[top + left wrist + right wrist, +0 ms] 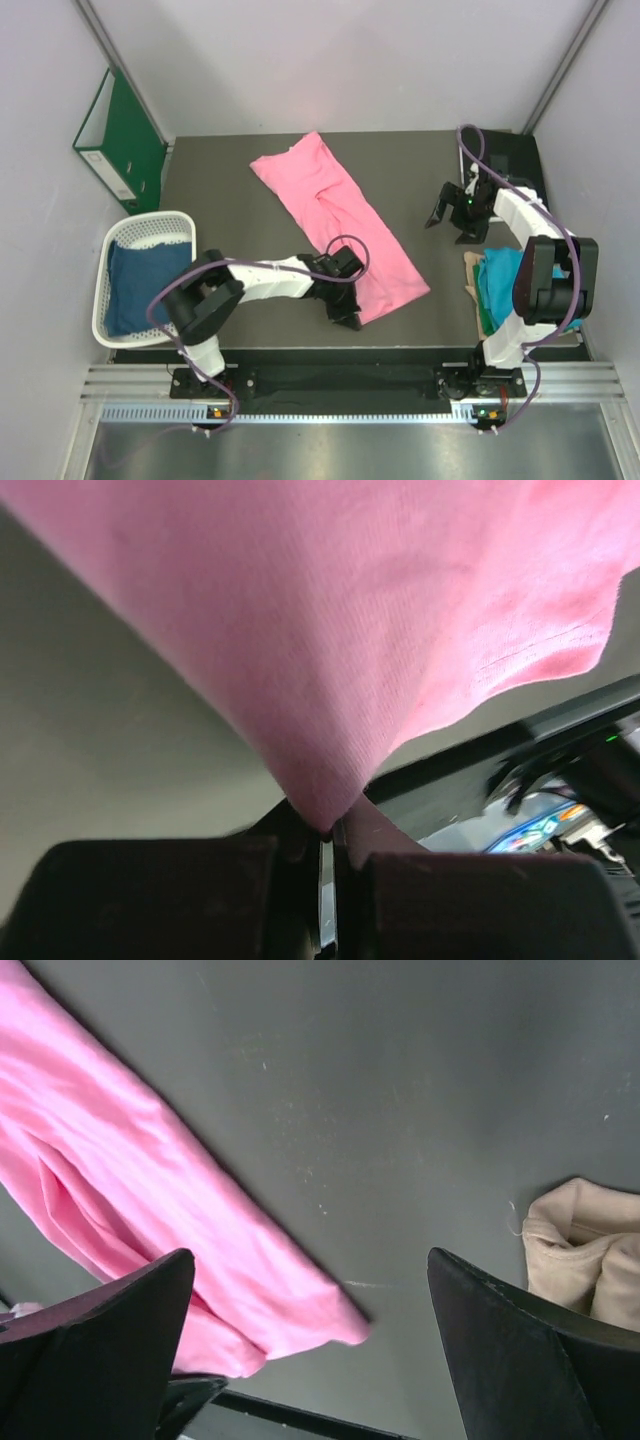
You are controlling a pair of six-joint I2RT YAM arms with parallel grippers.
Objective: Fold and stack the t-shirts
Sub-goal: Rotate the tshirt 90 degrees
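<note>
At least five t-shirts in the overhead view. Pink t-shirt (335, 225) flat on the table (230, 210), long axis diagonal, one end toward the far left, the other toward the near right; neck end impossible to tell. Dark blue t-shirt (140, 285) bundled in the white basket (150, 225) at the near left corner. Teal t-shirt (500, 275) folded at the near right edge, on green and beige ones (470, 275). Left gripper (345, 305) down at the left corner of the pink shirt's near end. Right gripper (462, 205) over bare table beyond the shirt's right side, well apart from it.

In the left wrist view: jaws clenched on a peak of pink cloth, fabric tenting away from the pinch. Probably a pull to turn the shirt straight on the table. To do it well, lift just enough to free the edge and draw it toward the near left, so that the whole shirt turns straight.

In the right wrist view: jaws spread wide, nothing between them, pink shirt at left, beige cloth at right. Worth bringing this gripper to the near end's other corner for an even pull.
</note>
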